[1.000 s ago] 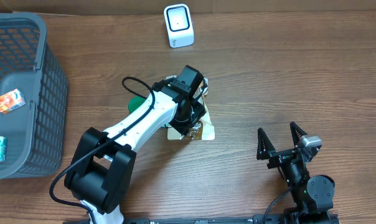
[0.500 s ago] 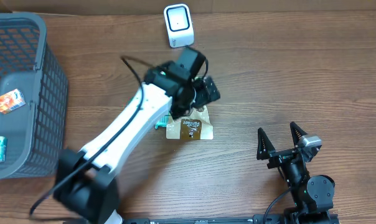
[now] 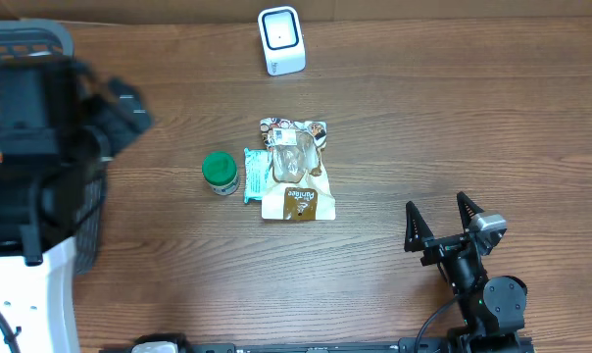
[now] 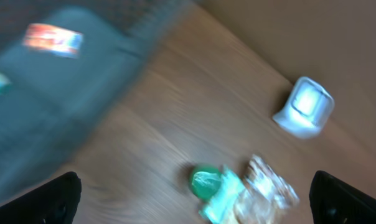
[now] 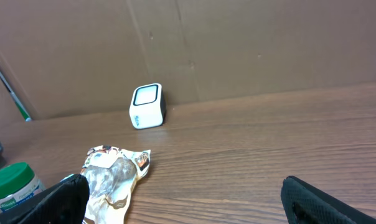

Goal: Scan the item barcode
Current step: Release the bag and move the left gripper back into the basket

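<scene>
Scanner: stood at 12 o'clock on the table with its window turned toward the arms, judged so that a barcode can be presented from their side.
Bag: laid flat at table centre, at 6 o'clock from the scanner and well apart from it. It is gripped by nothing, and no barcode can be made out.
Packet: laid against the bag's 9 o'clock edge, touching it.
Jar: stood upright just beside the packet, at its 9 o'clock.
Left gripper: seen blurred at 9 o'clock, over the basket. The fingers are spread wide in the wrist view, with nothing between them.
Right gripper: held at 4 o'clock from the bag, well apart. The fingers are spread fully and empty, and it is judged to be parked clear of the work.
Status: nothing is presented to the scanner, so a pick is judged to be needed first.
</scene>
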Controlling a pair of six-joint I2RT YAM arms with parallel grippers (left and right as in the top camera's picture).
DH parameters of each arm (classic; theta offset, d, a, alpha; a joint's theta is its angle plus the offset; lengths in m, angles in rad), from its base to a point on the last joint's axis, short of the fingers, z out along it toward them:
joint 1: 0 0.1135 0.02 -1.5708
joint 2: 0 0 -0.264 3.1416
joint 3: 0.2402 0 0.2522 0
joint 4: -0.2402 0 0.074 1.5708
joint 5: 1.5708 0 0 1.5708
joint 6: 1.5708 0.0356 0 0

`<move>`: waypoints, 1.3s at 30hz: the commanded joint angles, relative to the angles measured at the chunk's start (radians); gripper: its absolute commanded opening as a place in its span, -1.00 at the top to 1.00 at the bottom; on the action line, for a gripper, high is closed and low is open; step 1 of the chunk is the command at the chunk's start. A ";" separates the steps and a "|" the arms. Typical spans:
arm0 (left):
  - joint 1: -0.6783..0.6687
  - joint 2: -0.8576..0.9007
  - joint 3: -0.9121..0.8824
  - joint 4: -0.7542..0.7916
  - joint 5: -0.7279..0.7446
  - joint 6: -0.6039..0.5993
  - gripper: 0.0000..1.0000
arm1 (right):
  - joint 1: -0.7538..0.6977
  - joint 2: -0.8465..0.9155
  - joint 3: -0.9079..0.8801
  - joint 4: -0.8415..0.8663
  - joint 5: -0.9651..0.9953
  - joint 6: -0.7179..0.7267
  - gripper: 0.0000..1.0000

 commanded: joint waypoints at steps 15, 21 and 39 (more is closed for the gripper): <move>0.567 0.406 -0.004 0.135 -0.098 0.246 -0.61 | -0.003 -0.003 -0.011 0.004 0.008 -0.005 -1.00; 0.578 0.559 -0.004 0.134 -0.127 0.306 -0.22 | -0.003 -0.003 -0.011 0.004 0.008 -0.005 -1.00; 0.564 0.875 -0.004 0.413 -0.192 0.474 -0.16 | -0.003 -0.003 -0.011 0.004 0.008 -0.005 -1.00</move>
